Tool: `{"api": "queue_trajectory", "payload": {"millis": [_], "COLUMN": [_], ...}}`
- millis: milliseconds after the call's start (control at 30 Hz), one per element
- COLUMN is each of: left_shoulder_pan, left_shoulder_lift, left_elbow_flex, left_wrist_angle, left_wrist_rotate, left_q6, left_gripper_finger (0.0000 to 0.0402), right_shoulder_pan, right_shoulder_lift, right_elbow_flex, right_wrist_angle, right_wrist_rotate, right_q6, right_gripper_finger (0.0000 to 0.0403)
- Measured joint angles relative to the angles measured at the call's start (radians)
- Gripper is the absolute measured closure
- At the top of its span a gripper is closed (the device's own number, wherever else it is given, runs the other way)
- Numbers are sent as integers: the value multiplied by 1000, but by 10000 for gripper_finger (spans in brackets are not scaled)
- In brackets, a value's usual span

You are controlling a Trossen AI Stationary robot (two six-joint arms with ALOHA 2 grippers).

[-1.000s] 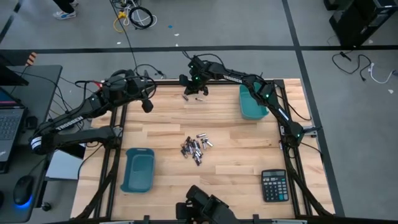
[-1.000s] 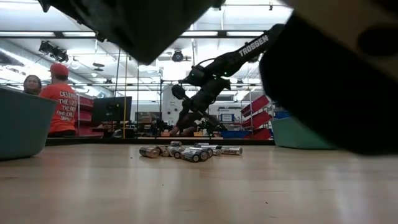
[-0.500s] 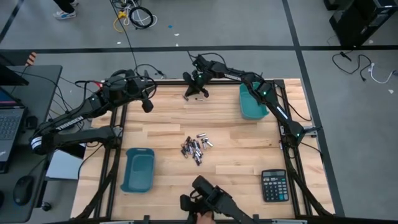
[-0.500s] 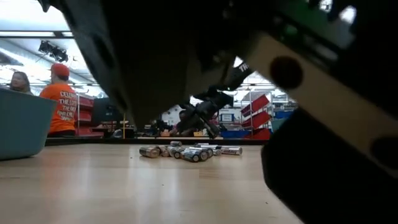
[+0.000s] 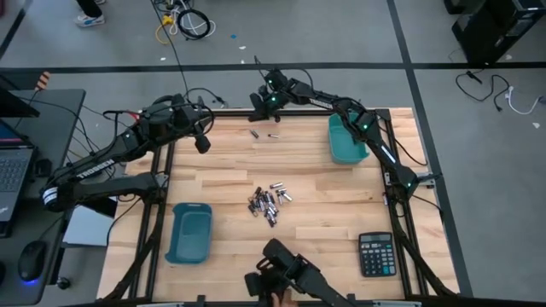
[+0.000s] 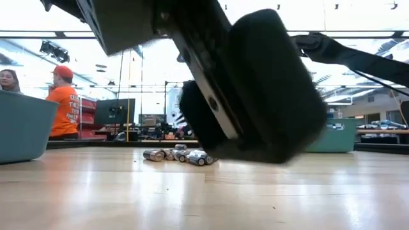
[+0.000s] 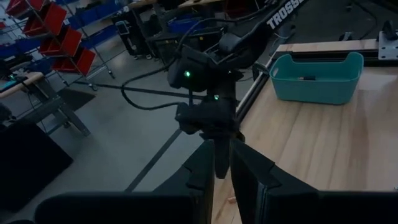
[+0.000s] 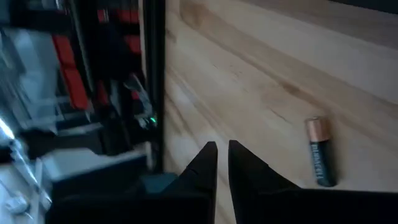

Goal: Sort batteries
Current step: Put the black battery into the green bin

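Lying in a heap mid-counter (image 5: 230,179), roughly a dozen small silver-and-black cylindrical batteries (image 5: 269,205); two more rest apart near the far edge. Two teal plastic bins (image 5: 189,232) flank them. Right pincer (image 5: 260,104) and left pincer (image 5: 202,141) nearly closed, empty.

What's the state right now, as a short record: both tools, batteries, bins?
left tool: shut, empty, over the table's far-left corner
right tool: shut, empty, at the far edge beside the loose batteries
loose batteries: two, lying apart near the far edge
battery pile: clustered mid-table
left bin: near-left, looks empty
right bin: far-right, contents unclear
calculator: near-right corner
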Motion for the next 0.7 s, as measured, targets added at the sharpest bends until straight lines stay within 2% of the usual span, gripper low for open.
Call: {"api": "queue_trajectory", "payload": {"millis": [100, 300, 367, 467, 533, 600, 700], "left_shoulder_pan": [0, 0, 0, 0, 0, 0, 0], "left_shoulder_lift": [0, 0, 0, 0, 0, 0, 0], "left_elbow_flex": [0, 0, 0, 0, 0, 0, 0], "left_wrist_angle": [0, 15, 14, 0, -17, -33, -54], "left_wrist_rotate": [0, -3, -3, -4, -3, -3, 8], "left_q6": [-1, -3, -6, -10, -10, -10, -10], "left_gripper_finger": [351, 351, 351, 351, 351, 351, 351], "right_shoulder_pan": [20, 121, 150, 175, 193, 209, 234], "right_shoulder_lift": [-4, -26, -39, -107, -181, -254, -330], "right_elbow_flex": [-3, 1, -1, -1, -1, 3, 0], "right_wrist_angle": [26, 243, 225, 51, -123, -306, -540], "right_wrist_rotate": [11, 9, 5, 48, 189, 417, 763], "right_q6": [-129, -286, -348, -543, -693, -795, -838], "right_gripper_finger": [376, 378, 377, 376, 378, 379, 380]}}
